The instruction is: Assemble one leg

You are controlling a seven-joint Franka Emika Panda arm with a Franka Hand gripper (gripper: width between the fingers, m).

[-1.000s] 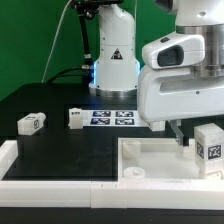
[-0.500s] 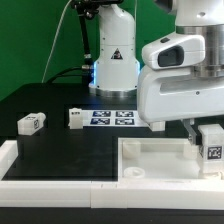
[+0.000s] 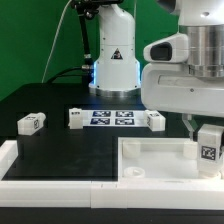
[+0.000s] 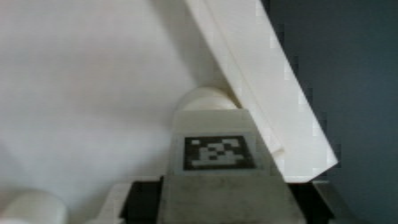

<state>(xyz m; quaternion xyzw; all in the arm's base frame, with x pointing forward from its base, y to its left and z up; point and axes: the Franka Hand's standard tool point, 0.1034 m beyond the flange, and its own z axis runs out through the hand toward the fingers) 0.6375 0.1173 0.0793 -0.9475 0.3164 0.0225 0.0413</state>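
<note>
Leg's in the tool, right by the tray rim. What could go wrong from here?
1. In the wrist view the leg sits hard against the raised rim of the tray. Going down, it could catch on that rim instead of seating.
2. The tool seems to hold only the leg's upper end, so a sideways push from the rim might tilt or twist the leg in the grip.

Gripper (image 3: 204, 132) clamped the leg (image 3: 210, 150), tag facing camera, at the tray (image 3: 150, 165) end toward the exterior view's right. Three spare legs (image 3: 31, 123) lay on the table (image 3: 60, 150) near the marker board (image 3: 112, 117).
</note>
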